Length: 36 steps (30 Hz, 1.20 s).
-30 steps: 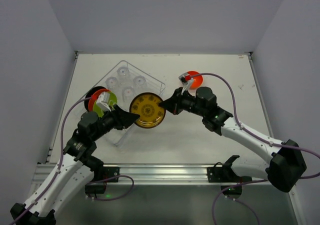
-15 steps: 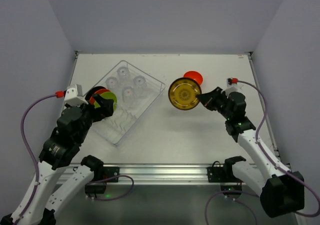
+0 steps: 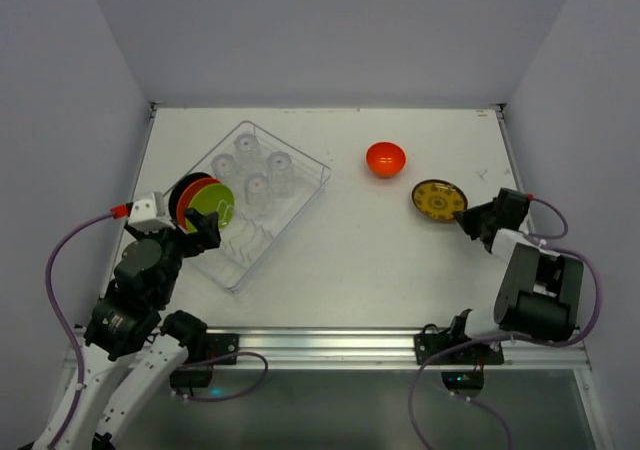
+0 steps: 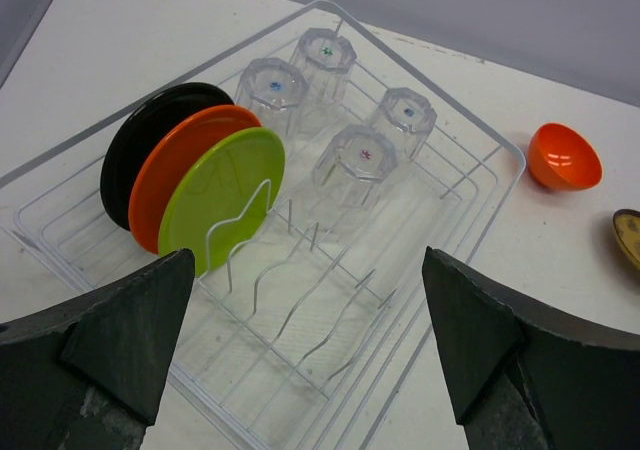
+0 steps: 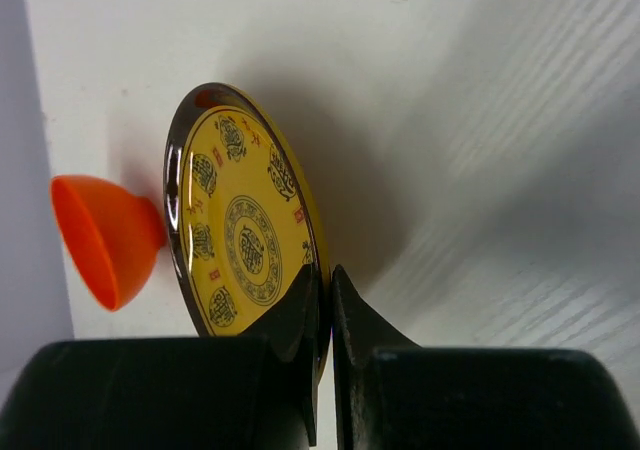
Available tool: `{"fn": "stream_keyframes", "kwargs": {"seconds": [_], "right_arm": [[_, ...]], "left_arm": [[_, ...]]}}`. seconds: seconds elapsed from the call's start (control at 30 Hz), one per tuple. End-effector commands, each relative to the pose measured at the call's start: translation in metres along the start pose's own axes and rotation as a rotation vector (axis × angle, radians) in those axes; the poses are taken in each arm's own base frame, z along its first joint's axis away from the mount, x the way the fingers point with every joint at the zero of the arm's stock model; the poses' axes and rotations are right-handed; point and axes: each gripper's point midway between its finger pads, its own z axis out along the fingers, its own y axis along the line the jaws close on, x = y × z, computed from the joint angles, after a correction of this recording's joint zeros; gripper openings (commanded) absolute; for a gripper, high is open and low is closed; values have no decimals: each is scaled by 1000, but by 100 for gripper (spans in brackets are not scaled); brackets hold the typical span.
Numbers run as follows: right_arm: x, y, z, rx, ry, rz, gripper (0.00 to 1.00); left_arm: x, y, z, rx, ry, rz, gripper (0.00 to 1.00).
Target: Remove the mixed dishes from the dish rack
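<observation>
The dish rack (image 3: pixel 281 232) lies slantwise at the left of the table and also shows in the left wrist view (image 4: pixel 430 80). Black (image 4: pixel 150 130), orange-red (image 4: pixel 172 165) and green (image 4: pixel 220 195) plates stand on edge in its prongs. Several clear glasses (image 4: pixel 355 160) stand upside down in its far half. The orange-red bowl (image 3: pixel 386 158) sits on the table. My right gripper (image 3: pixel 470 218) is shut on the rim of the yellow patterned plate (image 5: pixel 240 230), low at the table right of the bowl. My left gripper (image 4: pixel 308 270) is open and empty above the rack's near end.
White walls close in the table at the back and both sides. The bowl (image 5: pixel 105 235) is close beside the held plate (image 3: pixel 438 199). A metal rail (image 3: pixel 330 342) runs along the near edge by the arm bases.
My right arm has carried the yellow plate from beside the rack across to the right and down near the bowl. My left arm has drawn back to the rack's near left end.
</observation>
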Motion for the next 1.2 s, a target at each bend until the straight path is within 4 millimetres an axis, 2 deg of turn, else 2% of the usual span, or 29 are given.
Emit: {"fn": "stream_keyframes", "kwargs": {"seconds": [0.0,0.07,0.13,0.33,0.37,0.47,0.5,0.6,0.63,0.7,0.73,0.77,0.8,0.83,0.9,0.93,0.97,1.0,1.03,1.07,1.17], "right_arm": [[-34,22,12,-26,-75,6,0],[-32,13,22,6,-42,14,1],[-34,16,25,6,-23,19,2],[-34,11,27,37,-12,20,15],[-35,9,27,44,-16,22,21],[-41,10,26,57,-31,-12,30],[-43,12,24,58,-39,-19,42],[-43,13,16,65,-34,-40,53],[-49,22,7,44,-59,-63,61],[-52,23,-8,65,-81,-78,69],[-66,33,-26,53,-153,-110,81],[-71,37,-37,53,-183,-124,93],[-75,38,-49,69,-211,-136,97],[-84,54,-73,23,-279,-169,99],[-86,67,-97,-37,-323,-203,99],[-80,79,-108,-104,-311,-237,99],[-75,99,-132,-213,-330,-268,99],[-67,109,-138,-304,-325,-299,99],[-56,120,-147,-389,-300,-322,99],[-33,136,-163,-527,-225,-369,99],[1,139,-172,-671,-115,-422,99]], "left_arm": [[-3,-9,6,39,-19,20,100],[-1,-10,7,41,-9,24,100],[-1,-10,7,43,-8,26,100],[-1,-11,8,48,-9,28,100],[-1,-11,8,49,-9,28,100],[1,-15,10,64,0,38,100],[2,-15,11,63,6,42,100],[4,-15,16,49,29,55,100],[7,-15,18,37,46,64,100],[4,-13,19,15,59,70,100],[6,-9,24,-23,79,83,100],[-5,-9,23,-44,70,80,100],[-3,-4,22,-79,101,93,100],[0,-1,29,-119,133,122,100],[-5,-3,32,-126,162,185,100],[4,-3,41,-143,215,232,100],[8,-3,45,-151,245,267,100],[10,-1,48,-163,273,310,100],[21,2,57,-185,329,359,100],[27,5,61,-197,361,408,100],[39,15,76,-269,429,500,100]]}}
